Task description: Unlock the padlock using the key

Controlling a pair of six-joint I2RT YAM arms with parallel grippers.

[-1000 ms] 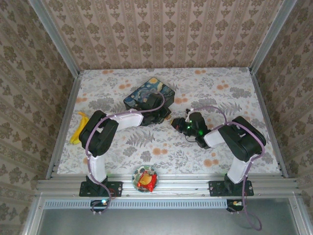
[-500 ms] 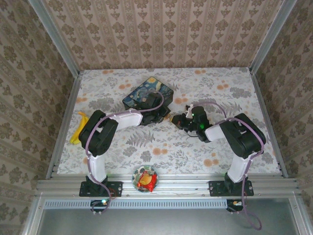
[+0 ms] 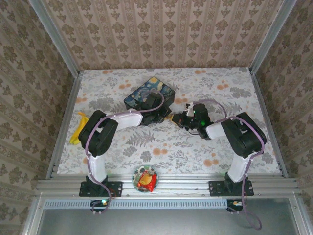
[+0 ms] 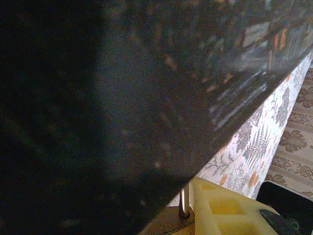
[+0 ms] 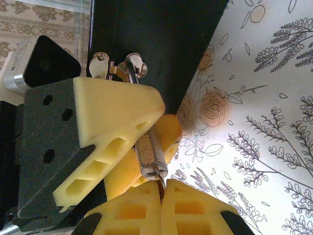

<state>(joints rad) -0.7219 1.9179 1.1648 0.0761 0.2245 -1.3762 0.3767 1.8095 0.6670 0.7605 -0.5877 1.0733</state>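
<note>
Left fingers (image 5: 112, 117) hold padlock (image 5: 150, 156) beside tin (image 5: 161, 44) edge; right fingers (image 5: 132, 210) pinch key (image 5: 160, 187).

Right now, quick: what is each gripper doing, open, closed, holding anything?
The left gripper is closed on the padlock.
The right gripper is closed on the key, whose tip is against the padlock's end.

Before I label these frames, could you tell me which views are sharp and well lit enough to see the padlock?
Left wrist: dark and out of focus, the tin close against the lens. Right wrist: bright and sharp on the padlock and key. Top: evenly lit, no glare, but the padlock is tiny there.
</note>
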